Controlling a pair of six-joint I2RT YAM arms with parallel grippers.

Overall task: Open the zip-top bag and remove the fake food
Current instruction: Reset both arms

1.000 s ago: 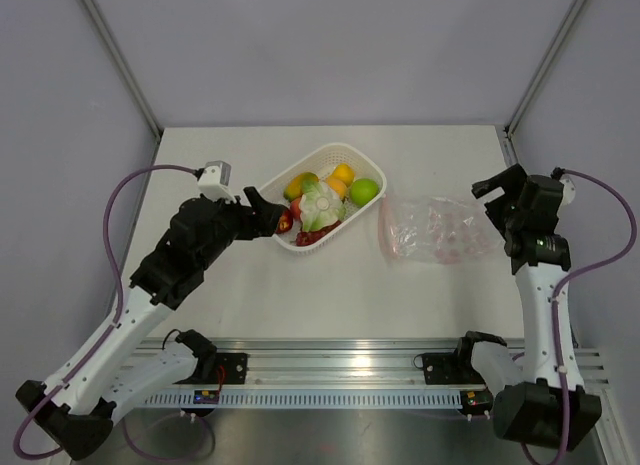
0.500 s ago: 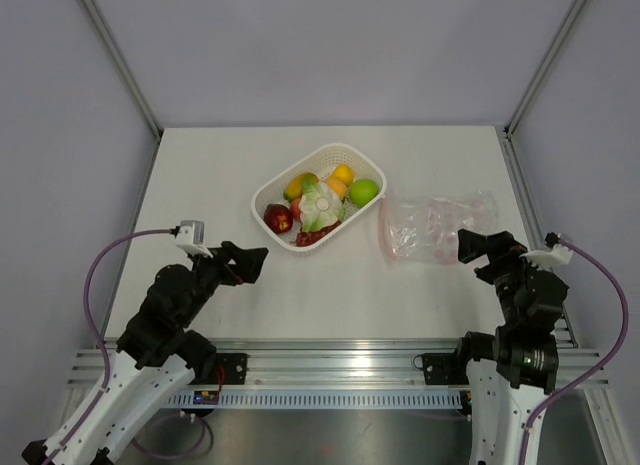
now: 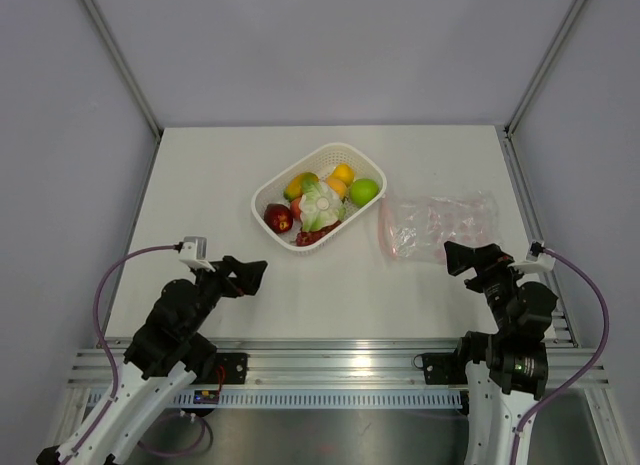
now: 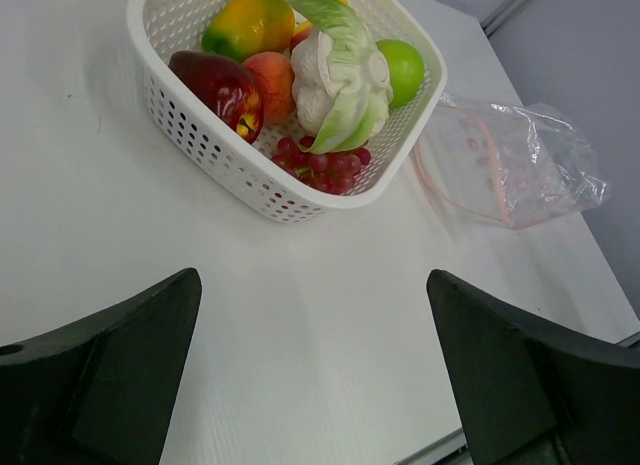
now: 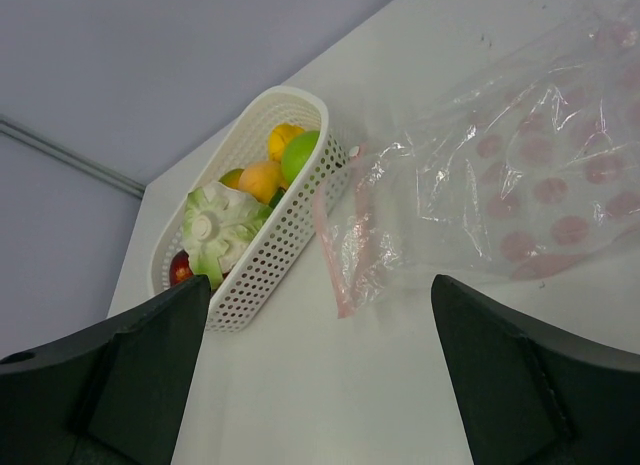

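Observation:
The fake food sits in a white perforated basket (image 3: 268, 190): a green apple (image 3: 364, 191), a red apple (image 3: 278, 218), a pale leafy piece (image 3: 320, 207) and orange and yellow pieces. The zip-top bag (image 3: 437, 225) lies flat to the right of the basket, and nothing shows inside it. Its pinkish zip strip (image 5: 330, 247) faces the basket. My left gripper (image 3: 248, 275) hovers open near the table's front left, apart from the basket. My right gripper (image 3: 472, 257) is open just in front of the bag, holding nothing. In the left wrist view my left gripper (image 4: 312, 280) looks at the red apple (image 4: 222, 85) and the bag (image 4: 510, 160).
Grey walls close in the table on three sides. A metal rail (image 3: 330, 370) runs along the near edge, with both arm bases on it. Bare white tabletop (image 3: 340, 295) lies between the two grippers.
My left gripper has pulled back from the basket's red apple toward the near edge. My right arm has drawn back from the bag's right end to its near side.

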